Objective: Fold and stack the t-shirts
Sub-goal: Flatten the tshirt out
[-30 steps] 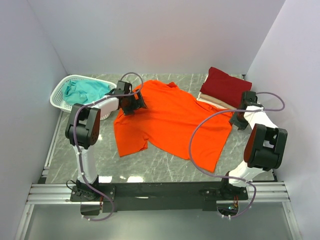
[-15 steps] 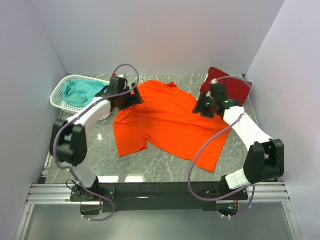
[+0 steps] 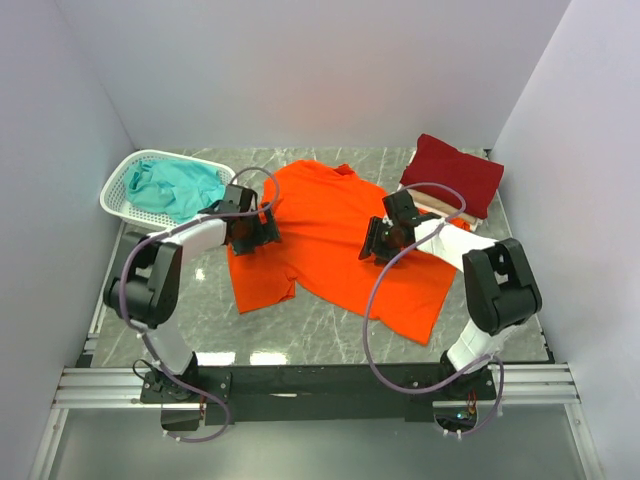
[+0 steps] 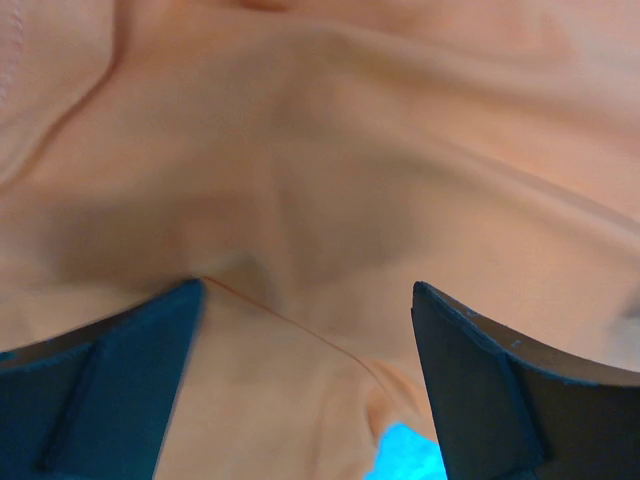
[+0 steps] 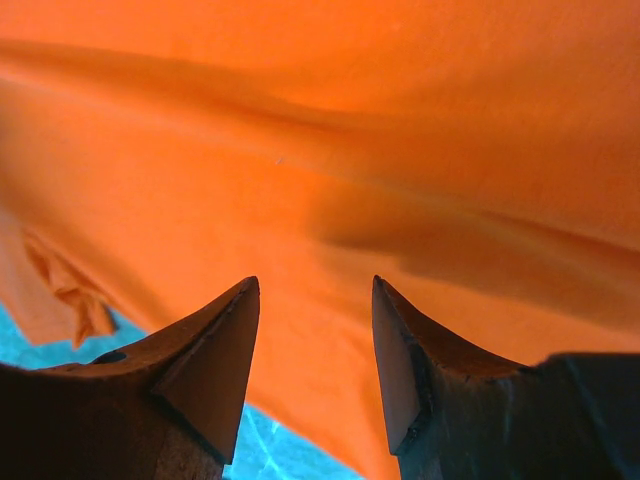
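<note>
The bright orange t-shirt (image 3: 335, 240) lies spread flat and slightly rumpled in the middle of the table. My left gripper (image 3: 250, 228) is low over its left sleeve edge, jaws wide open, and orange cloth (image 4: 330, 150) fills that wrist view. My right gripper (image 3: 377, 245) is low over the shirt's right-middle, jaws open and empty above the cloth (image 5: 400, 120). The dark red t-shirt (image 3: 452, 172) lies folded at the back right on the cream-white t-shirt (image 3: 430, 205), of which only an edge shows. The teal t-shirt (image 3: 175, 185) is bunched in the basket.
The white lattice basket (image 3: 116, 195) stands at the back left, close to my left arm. White walls close in the back and both sides. Grey marble table (image 3: 330, 335) shows in front of the orange shirt.
My right arm swung from beside the red stack leftward and down onto the orange shirt. My left gripper moved a little nearer along the shirt's left edge.
</note>
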Robot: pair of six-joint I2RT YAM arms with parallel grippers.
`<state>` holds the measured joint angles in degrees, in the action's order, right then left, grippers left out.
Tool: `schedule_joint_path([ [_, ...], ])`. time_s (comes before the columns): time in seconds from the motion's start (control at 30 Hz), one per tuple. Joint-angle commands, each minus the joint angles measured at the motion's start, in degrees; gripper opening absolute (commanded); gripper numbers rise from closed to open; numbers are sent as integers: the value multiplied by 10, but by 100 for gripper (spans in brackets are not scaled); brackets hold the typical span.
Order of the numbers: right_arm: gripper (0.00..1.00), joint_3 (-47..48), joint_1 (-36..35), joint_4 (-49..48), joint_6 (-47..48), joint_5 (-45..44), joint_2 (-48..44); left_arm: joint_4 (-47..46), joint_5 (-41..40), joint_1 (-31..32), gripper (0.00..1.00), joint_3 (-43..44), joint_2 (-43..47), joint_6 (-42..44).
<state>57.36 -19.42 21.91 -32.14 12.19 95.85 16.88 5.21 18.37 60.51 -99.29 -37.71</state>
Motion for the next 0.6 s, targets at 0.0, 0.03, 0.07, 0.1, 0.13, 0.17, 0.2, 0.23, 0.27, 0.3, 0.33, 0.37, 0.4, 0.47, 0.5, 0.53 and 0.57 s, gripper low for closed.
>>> schedule_joint_path([
  [0.0, 56, -2, -1, -35, -2, -15, 14, -32, 11, 2, 94, 20, -36, -1],
  [0.03, 56, -2, 0, -36, -3, -18, 24, -32, 11, 2, 94, 24, -45, -1],
  [0.07, 56, 0, 0, -35, -2, -22, 28, -34, 11, 2, 93, 31, -62, 0],
  [0.1, 56, 1, 0, -34, -3, -30, 34, -35, 13, 2, 93, 36, -70, 0],
  [0.13, 56, 3, 2, -31, -2, -35, 42, -34, 14, 2, 93, 41, -78, 3],
  [0.17, 56, 6, 3, -28, -4, -40, 46, -34, 16, 2, 93, 50, -91, 3],
  [0.2, 56, 8, 4, -26, -6, -48, 50, -31, 16, 2, 93, 54, -95, 4],
  [0.23, 56, 13, 9, -20, -6, -51, 57, -31, 16, 2, 93, 58, -105, 4],
  [0.27, 56, 14, 12, -17, -8, -55, 61, -29, 15, 2, 93, 70, -108, 6],
  [0.3, 56, 17, 16, -14, -10, -58, 64, -27, 16, 2, 93, 76, -112, 9],
  [0.33, 56, 20, 25, -11, -10, -61, 67, -24, 17, 2, 93, 82, -121, 11],
  [0.37, 56, 21, 31, -9, -13, -61, 69, -22, 17, 2, 93, 95, -125, 12],
  [0.4, 56, 24, 35, -8, -13, -62, 71, -21, 19, 2, 93, 101, -130, 15],
  [0.47, 56, 32, 50, -3, -13, -64, 76, -15, 22, 2, 93, 123, -143, 17],
  [0.5, 56, 35, 55, 0, -12, -64, 80, -12, 22, 3, 93, 131, -149, 20],
  [0.53, 56, 42, 60, 4, -11, -63, 82, -6, 23, 2, 93, 139, -157, 21],
  [0.57, 56, 46, 68, 7, -7, -60, 84, -5, 24, 2, 93, 153, -159, 23],
])
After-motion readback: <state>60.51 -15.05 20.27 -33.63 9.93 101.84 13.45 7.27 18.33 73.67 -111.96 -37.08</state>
